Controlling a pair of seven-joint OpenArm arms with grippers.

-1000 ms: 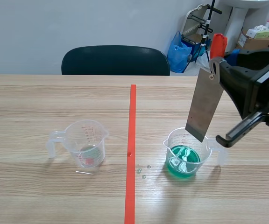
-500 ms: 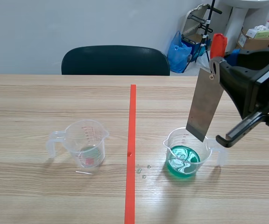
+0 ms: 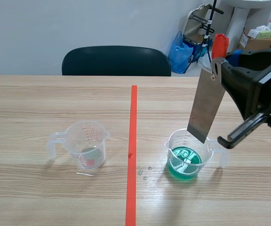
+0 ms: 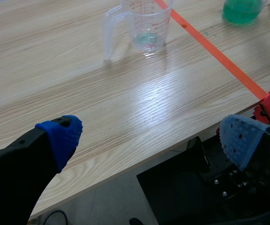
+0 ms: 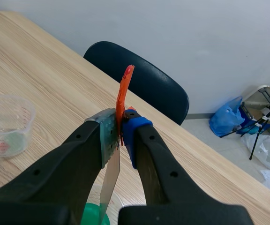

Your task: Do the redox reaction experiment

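Note:
My right gripper (image 3: pixel 217 67) is shut on the top of a grey metal strip (image 3: pixel 205 106), which hangs tilted, its lower end at the rim of a clear beaker of green liquid (image 3: pixel 186 155). In the right wrist view the strip (image 5: pixel 108 180) drops from between my pads (image 5: pixel 130 136), an orange-red tab (image 5: pixel 124 89) sticking up above them. A second clear beaker (image 3: pixel 86 143) with a little clear liquid stands left of the red tape line. My left gripper (image 4: pixel 151 136) is open beyond the table's near edge, with that beaker (image 4: pixel 146 23) far ahead of it.
A few small droplets (image 3: pixel 145 172) lie on the table between the tape line and the green beaker. A dark chair (image 3: pixel 116 60) stands behind the far edge. The robot's black base (image 4: pixel 182 187) sits under my left gripper.
The green liquid's surface ripples a little. The strip and both arms keep still.

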